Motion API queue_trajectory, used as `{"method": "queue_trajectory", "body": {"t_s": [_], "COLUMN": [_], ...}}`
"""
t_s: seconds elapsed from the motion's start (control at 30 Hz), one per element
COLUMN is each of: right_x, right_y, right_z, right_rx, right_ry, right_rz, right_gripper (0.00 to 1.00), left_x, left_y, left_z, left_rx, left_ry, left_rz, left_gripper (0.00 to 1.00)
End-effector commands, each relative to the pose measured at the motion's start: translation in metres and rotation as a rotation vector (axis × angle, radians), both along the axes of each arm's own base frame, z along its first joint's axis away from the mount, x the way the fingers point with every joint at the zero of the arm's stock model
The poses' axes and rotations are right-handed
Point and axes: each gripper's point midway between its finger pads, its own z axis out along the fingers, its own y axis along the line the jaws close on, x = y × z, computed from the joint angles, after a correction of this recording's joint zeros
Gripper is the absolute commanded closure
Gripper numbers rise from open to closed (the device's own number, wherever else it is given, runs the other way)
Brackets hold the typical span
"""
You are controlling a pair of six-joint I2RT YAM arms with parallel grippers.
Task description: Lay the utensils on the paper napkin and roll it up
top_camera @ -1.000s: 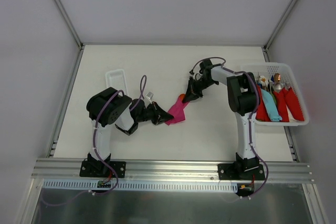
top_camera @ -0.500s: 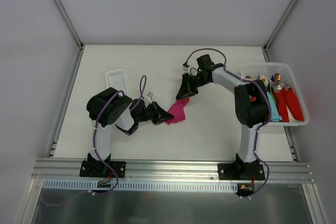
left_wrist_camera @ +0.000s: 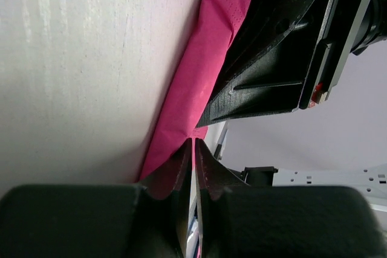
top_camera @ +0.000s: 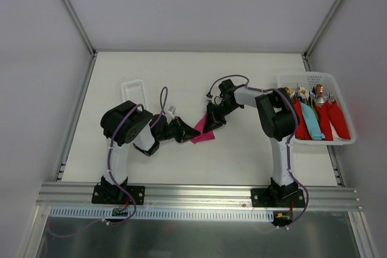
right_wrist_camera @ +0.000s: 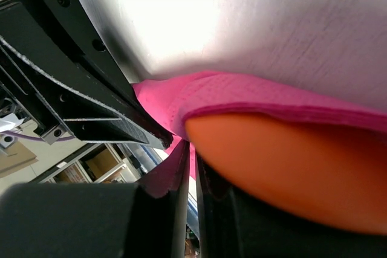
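Note:
The magenta paper napkin (top_camera: 204, 136) lies folded on the table between both grippers. My left gripper (top_camera: 192, 132) comes in low from the left, and its jaws (left_wrist_camera: 194, 142) rest against the napkin's (left_wrist_camera: 193, 77) near corner. My right gripper (top_camera: 211, 124) presses down on the napkin's far side. Its jaws (right_wrist_camera: 192, 146) stand almost together at the fold of the napkin (right_wrist_camera: 242, 98). The round orange bowl of the spoon (right_wrist_camera: 290, 167) shows under that fold, against my right finger. The fork is hidden.
A white basket (top_camera: 314, 79) at the right edge holds red and teal napkin bundles with metal utensils. A small white tray (top_camera: 134, 92) lies behind the left arm. The two grippers' bodies are nearly touching over the napkin.
My right gripper slid across the napkin toward the near side of the table. The raised pink flap now lies lower and mostly under it. The left gripper stayed put.

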Motion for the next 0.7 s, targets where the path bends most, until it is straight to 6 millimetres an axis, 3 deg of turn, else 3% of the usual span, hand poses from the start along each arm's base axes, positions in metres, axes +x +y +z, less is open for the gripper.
{"method": "queue_trajectory", "body": {"t_s": [0.0,0.07,0.1,0.17,0.2,0.27,0.3,0.4,0.53,0.67], "right_x": [0.008,0.007,0.007,0.006,0.005,0.003,0.004,0.004,0.003,0.004], "right_y": [-0.017,-0.018,-0.018,-0.019,-0.019,-0.02,-0.021,-0.021,-0.019,-0.019], "right_z": [-0.023,-0.024,-0.024,-0.024,-0.025,-0.026,-0.027,-0.027,-0.026,-0.026], "right_rx": [-0.131,-0.136,-0.137,-0.138,-0.139,-0.14,-0.142,-0.138,-0.133,-0.127], "right_ry": [-0.052,-0.053,-0.053,-0.052,-0.05,-0.044,-0.044,-0.045,-0.039,-0.036], "right_rz": [0.031,0.04,0.045,0.052,0.055,0.057,0.057,0.063,0.07,0.07], "right_gripper": [0.89,0.89,0.89,0.9,0.9,0.9,0.91,0.91,0.92,0.92], "left_x": [-0.02,-0.018,-0.012,-0.01,0.002,0.005,0.022,0.043,0.068,0.08], "left_y": [0.02,0.02,0.016,0.019,0.013,0.018,0.012,0.013,0.011,-0.008], "left_z": [-0.039,-0.031,-0.015,-0.013,0.011,0.007,0.033,0.049,0.058,0.062], "left_rx": [0.08,0.086,0.073,0.128,0.116,0.221,0.223,0.371,0.494,0.469], "left_ry": [0.187,0.156,0.108,0.083,0.011,-0.006,-0.081,-0.162,-0.261,-0.281], "left_rz": [0.072,0.054,0.042,0.025,0.019,-0.001,0.001,-0.034,-0.118,-0.235], "left_gripper": [0.93,0.87,0.82,0.8,0.79,0.78,0.78,0.75,0.63,0.54]}}
